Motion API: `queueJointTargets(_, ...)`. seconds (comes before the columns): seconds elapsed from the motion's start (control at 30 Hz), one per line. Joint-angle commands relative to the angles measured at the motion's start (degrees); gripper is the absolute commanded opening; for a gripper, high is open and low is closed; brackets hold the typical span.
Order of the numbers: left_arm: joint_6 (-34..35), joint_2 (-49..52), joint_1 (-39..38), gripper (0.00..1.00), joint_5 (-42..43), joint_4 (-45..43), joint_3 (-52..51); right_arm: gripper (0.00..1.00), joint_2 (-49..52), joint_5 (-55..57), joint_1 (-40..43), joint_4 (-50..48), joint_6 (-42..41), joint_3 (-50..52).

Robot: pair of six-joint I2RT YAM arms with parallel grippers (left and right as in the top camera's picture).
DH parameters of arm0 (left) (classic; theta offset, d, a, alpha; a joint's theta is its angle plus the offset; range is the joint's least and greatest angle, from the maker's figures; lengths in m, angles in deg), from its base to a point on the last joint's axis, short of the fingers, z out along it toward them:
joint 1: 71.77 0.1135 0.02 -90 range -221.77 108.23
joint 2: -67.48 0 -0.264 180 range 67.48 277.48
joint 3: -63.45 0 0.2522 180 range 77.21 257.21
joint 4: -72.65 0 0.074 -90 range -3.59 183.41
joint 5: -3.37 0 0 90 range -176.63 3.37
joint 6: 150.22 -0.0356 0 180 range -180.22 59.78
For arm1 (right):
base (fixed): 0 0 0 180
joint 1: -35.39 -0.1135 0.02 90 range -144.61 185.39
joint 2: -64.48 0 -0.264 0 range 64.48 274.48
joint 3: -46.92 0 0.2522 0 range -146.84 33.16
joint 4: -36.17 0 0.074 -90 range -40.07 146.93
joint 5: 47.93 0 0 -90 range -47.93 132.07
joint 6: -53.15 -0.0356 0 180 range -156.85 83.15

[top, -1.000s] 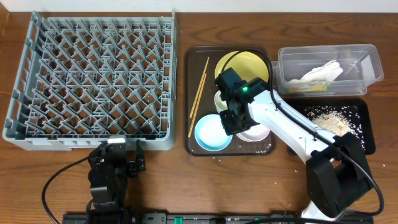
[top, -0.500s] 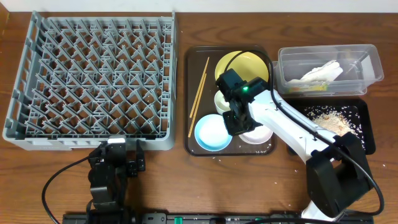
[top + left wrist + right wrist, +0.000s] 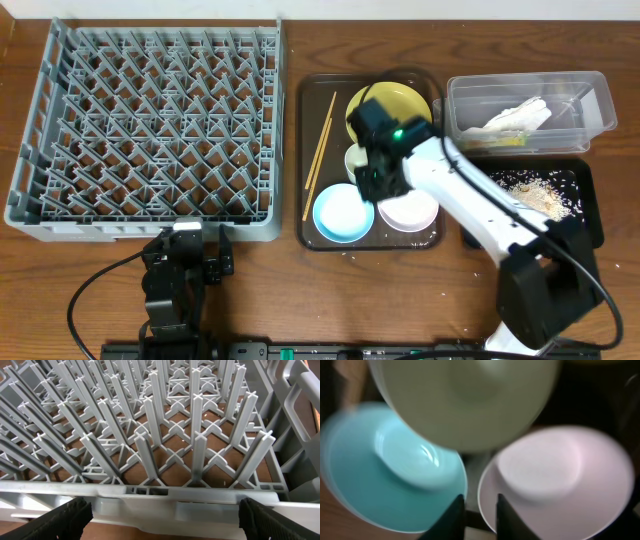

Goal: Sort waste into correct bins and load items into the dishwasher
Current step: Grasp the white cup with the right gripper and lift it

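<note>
**Right gripper low between the two bowls, jaws slightly parted**

The right gripper (image 3: 479, 510) hangs low over the brown serving tray (image 3: 308, 150), between the light blue bowl (image 3: 340, 215) and the white bowl (image 3: 412, 212). Its jaws stand a little apart. In the wrist view the white bowl's near rim shows in the gap, with a sliver of dark between that rim and the other finger, so nothing is pinched.

The small cup (image 3: 465, 400), pale and out of focus, sits just beyond the fingertips. The yellow plate (image 3: 400, 105) lies at the far end of the same tray. The chopsticks (image 3: 320, 155) lie along the tray's left side, apart from the bowls.

The left gripper (image 3: 162, 517) hangs still above the table. It faces the front wall of the grey dish rack (image 3: 140, 228), jaws spread wide and holding nothing. No dishes show among the rack's pegs.

To the right, the clear tub (image 3: 590, 100) holds the crumpled napkin (image 3: 520, 118) and the green-yellow wrapper (image 3: 495, 142). Just in front of it, the black tray (image 3: 590, 210) holds the pale crumbs (image 3: 535, 195).
</note>
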State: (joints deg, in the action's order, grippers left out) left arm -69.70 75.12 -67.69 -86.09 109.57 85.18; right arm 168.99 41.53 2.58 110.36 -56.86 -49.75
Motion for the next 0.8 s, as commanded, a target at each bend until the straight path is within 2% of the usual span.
queueJointTargets(0.0,-0.81,-0.17,0.22,0.97,0.33,0.85,-0.13,0.25,-3.37,0.28,2.49,-0.24,0.35,-5.51)
queueJointTargets(0.13,-0.81,-0.17,0.22,0.97,0.33,0.85,-0.13,0.29,-3.13,0.9,5.18,-1.99,0.35,-6.12)
queueJointTargets(0.77,-1.22,-0.17,0.24,0.97,-1.33,0.83,-0.13,0.29,-2.89,1.11,8.52,-3.1,0.31,-6.1)
